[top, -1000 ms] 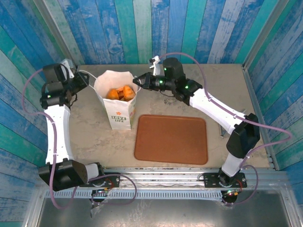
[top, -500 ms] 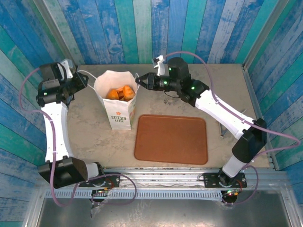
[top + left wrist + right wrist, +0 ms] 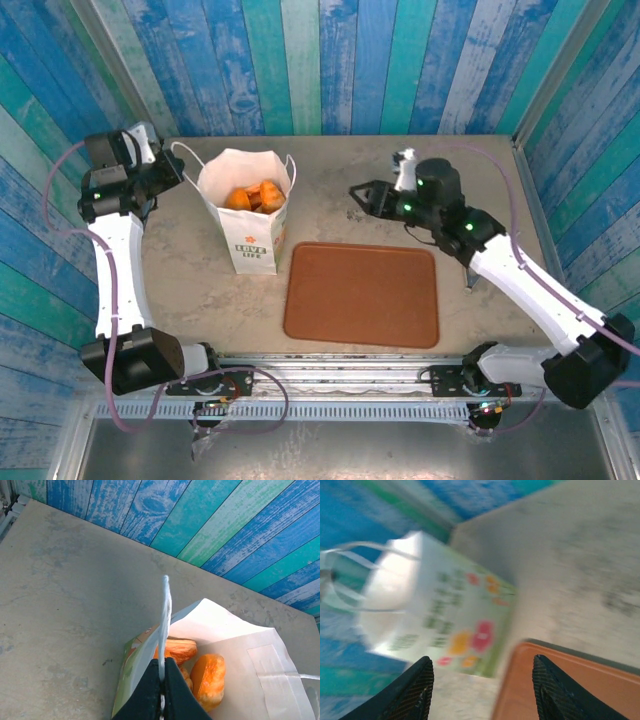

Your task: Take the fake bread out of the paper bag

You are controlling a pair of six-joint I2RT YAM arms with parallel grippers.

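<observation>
At the left, the left pincer [image 3: 161, 672] is clamped on the white cord handle [image 3: 164, 615] of the small white printed paper bag [image 3: 248, 225], which stands upright on the grey desk [image 3: 200, 290]. Orange-brown toy bread pieces [image 3: 255, 194] lie inside, below its open mouth. Further right, beyond the flat brown rectangular tray [image 3: 362, 295], the right pincer [image 3: 358, 190] hangs empty, jaws apart. Best to hold the handle taut and drop straight in from above, seizing the topmost piece clear of the paper walls.

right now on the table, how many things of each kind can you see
paper bag: 1
fake bread pieces showing inside the bag: 3 (more may be hidden underneath)
brown tray: 1
total: 5
</observation>
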